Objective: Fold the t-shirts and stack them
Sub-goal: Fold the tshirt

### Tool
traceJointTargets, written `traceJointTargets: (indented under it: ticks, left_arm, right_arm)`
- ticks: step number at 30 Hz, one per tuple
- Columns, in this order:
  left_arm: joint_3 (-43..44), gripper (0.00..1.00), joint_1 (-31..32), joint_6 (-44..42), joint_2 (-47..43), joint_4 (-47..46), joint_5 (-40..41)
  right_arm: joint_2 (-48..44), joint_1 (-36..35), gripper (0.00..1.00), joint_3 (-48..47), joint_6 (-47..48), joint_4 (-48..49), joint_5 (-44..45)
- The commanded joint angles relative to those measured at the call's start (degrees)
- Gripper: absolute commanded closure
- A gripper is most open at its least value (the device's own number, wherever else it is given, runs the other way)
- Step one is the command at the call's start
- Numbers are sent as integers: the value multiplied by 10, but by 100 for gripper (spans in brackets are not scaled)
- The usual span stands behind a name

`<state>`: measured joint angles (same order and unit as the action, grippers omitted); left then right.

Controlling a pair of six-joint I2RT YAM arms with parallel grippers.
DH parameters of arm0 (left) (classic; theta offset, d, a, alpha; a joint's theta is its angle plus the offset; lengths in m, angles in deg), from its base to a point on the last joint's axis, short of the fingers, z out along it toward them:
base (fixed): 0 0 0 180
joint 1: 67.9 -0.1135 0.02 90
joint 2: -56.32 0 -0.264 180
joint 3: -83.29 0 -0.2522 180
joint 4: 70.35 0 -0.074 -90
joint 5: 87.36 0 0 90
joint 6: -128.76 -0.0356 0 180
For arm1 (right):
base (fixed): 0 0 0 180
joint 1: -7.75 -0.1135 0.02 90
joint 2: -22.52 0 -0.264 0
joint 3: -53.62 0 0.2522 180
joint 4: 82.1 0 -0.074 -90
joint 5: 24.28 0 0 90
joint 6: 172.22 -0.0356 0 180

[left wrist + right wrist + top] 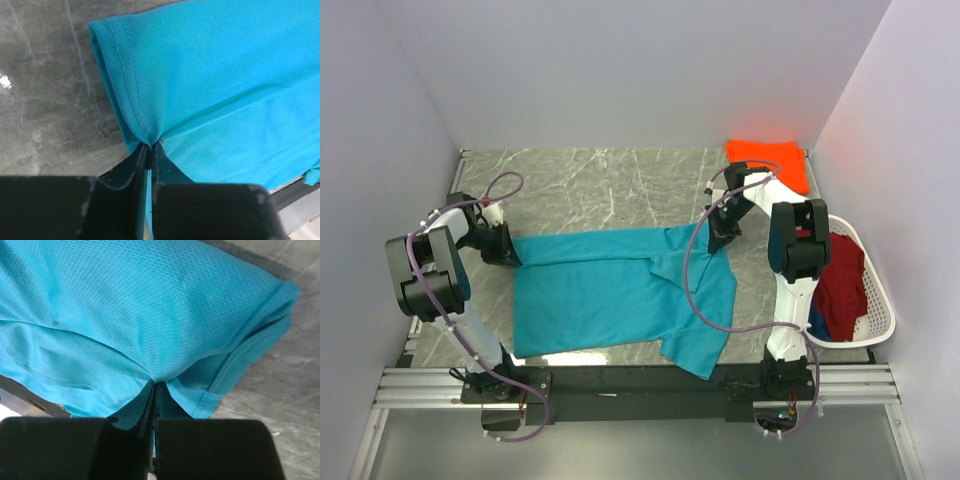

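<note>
The left gripper (150,145) is pinching a corner of the teal mesh-knit t-shirt (225,75). Its jaws are pressed together on a small pucker of cloth, just where the stitched edge is curling under. Out from that pinch the shirt is fanning away ahead and to the right of the jaws, while bare grey marble-patterned tabletop (45,90) is showing to their left.

The right gripper (154,382) is likewise clamping a gathered fold of the same shirt, jaws closed tight on it, with a hemmed sleeve opening lying just right of the jaws and the table beyond that.

From above, the shirt is lying spread flat between the two grippers, and each is holding one far corner. The rest of the cloth is stretching back toward the arm bases, one sleeve reaching the table's near edge.

The left arm is folding sharply, its elbow jutting out to the left and its forearm angling inward to the corner. The right arm is rising from its base, bending at a high elbow and curling its wrist down onto the cloth.

Beyond the right gripper, a bright orange t-shirt (770,160) is lying folded in the far corner. Outside the right arm, a white plastic laundry basket (880,300) is holding a dark red shirt (842,285) and a blue one (817,322).
</note>
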<state>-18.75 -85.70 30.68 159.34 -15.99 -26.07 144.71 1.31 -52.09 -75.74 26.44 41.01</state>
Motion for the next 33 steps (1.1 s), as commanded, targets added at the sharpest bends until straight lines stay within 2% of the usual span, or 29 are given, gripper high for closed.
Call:
traceJointTargets:
  ticks: [1,3,16,17,18,19,21,22,26,28,33]
  left_arm:
    - [20,94,-7,-9,-17,16,-19]
    - [18,99,-7,-10,-21,19,-21]
    - [-14,99,-10,-19,-33,19,-4]
    - [-12,94,-10,-24,-33,26,-6]
    - [-8,77,-13,-32,-35,30,-12]
    - [-7,66,-21,-38,-53,29,-23]
    - [-2,55,-26,-36,-83,8,-16]
    - [0,55,-27,-37,-111,0,-13]
    - [7,53,-7,-30,-151,-41,-10]
    - [16,55,21,-20,-138,-46,-10]
    - [14,57,43,17,-92,-86,-21]
  right_arm:
    - [-27,10,100,-6,2,-5,0]
    - [-36,11,100,0,5,-8,-2]
    - [-32,11,100,10,10,-12,4]
    - [-28,10,97,1,13,-20,7]
    - [-26,10,90,-6,21,-26,8]
    - [-32,10,77,-12,27,-31,9]
    - [-50,10,67,-25,40,-35,10]
    - [-70,11,61,-30,43,-36,7]
    - [-92,4,60,-70,48,-31,-2]
    - [-76,-11,60,-86,42,-28,6]
    - [-25,-35,60,-140,13,3,30]
